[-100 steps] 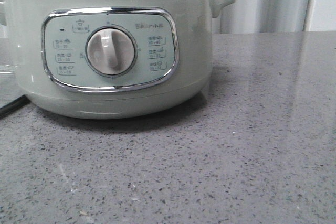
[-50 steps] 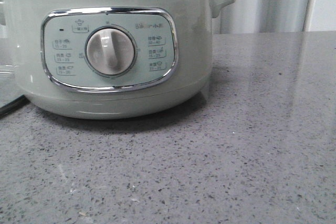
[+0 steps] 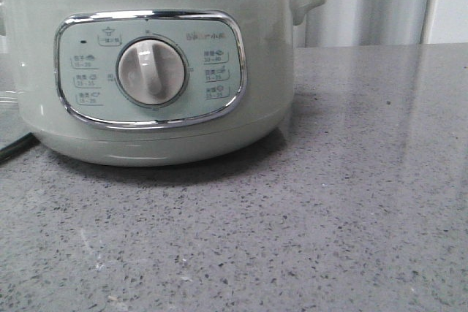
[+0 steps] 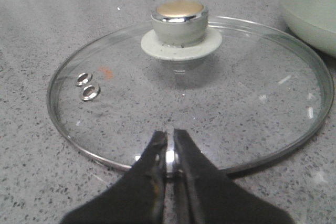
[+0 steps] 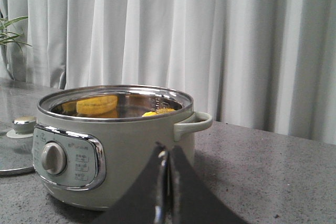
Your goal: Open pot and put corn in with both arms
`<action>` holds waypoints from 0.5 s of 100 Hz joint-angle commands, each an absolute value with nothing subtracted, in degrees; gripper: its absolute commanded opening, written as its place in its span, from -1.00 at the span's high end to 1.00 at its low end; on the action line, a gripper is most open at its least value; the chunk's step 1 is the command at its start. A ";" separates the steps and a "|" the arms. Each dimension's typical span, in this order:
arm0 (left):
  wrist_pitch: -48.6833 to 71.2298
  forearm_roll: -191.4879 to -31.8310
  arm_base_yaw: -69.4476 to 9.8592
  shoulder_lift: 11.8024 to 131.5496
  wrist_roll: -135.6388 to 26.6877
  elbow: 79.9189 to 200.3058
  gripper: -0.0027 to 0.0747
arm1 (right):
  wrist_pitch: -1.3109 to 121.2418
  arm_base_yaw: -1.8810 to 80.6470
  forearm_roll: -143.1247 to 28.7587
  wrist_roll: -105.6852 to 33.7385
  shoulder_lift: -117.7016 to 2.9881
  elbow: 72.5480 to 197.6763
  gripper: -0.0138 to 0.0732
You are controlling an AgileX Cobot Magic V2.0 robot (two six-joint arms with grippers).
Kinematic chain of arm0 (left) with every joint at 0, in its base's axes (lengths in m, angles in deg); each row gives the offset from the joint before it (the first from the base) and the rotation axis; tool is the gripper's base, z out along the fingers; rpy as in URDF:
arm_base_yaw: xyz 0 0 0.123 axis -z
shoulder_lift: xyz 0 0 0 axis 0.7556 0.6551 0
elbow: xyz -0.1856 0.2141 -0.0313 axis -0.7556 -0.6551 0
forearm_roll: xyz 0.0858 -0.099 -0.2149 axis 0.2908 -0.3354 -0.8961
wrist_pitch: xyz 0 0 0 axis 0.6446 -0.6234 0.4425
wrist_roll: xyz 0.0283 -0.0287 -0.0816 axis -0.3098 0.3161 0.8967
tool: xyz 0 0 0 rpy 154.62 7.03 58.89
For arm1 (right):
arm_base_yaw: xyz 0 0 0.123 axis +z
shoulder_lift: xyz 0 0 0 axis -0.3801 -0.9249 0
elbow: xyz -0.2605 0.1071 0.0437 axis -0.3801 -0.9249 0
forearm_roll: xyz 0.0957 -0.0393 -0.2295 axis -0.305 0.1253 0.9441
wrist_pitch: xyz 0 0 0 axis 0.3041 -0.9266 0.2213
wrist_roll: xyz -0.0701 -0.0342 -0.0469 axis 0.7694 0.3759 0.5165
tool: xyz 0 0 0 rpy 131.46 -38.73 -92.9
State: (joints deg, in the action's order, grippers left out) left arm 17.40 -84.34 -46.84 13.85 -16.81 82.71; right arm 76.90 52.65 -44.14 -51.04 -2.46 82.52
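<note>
The pale green pot (image 3: 153, 71) stands uncovered at the left of the grey table, with its dial (image 3: 152, 72) facing me. In the right wrist view the pot (image 5: 113, 145) shows yellow corn (image 5: 97, 104) inside against the shiny inner wall; I cannot tell cob from reflection. Its glass lid (image 4: 189, 93), with a gold-topped knob (image 4: 179, 22), lies flat on the table beside the pot. My left gripper (image 4: 169, 136) is shut and empty, just over the lid's near rim. My right gripper (image 5: 168, 151) is shut and empty, in front of the pot's side handle (image 5: 193, 123). Neither gripper shows in the front view.
The lid's dark rim shows on the table at the pot's left. White curtains (image 5: 210, 40) hang behind the table, and a green plant (image 5: 10, 32) stands at the far left. Speckled grey tabletop (image 3: 365, 180) stretches to the right of the pot.
The pot sits very slightly further left in the front view than a second ago. Nothing else differs.
</note>
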 commanded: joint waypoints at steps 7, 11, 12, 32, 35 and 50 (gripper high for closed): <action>15.00 -84.86 -46.46 11.92 -16.08 82.21 0.98 | 81.66 52.65 -43.71 -50.50 -3.08 83.95 0.85; 14.86 -84.86 -46.46 11.92 -16.08 82.21 0.98 | 81.66 52.65 -43.71 -50.50 -3.08 83.95 0.85; 14.86 -84.86 -46.46 11.92 -16.08 82.21 0.98 | 81.66 52.65 -43.71 -50.50 -3.08 83.95 0.85; 14.86 -84.86 -46.46 11.92 -16.08 82.21 0.98 | 81.66 52.65 -43.71 -50.50 -3.08 83.95 0.85; 14.86 -84.86 -46.46 11.92 -16.08 82.21 0.98 | 81.66 52.65 -43.71 -50.50 -3.08 83.95 0.85; 14.86 -84.86 -46.46 11.92 -16.08 82.21 0.98 | 81.66 52.65 -43.71 -50.50 -3.08 83.95 0.85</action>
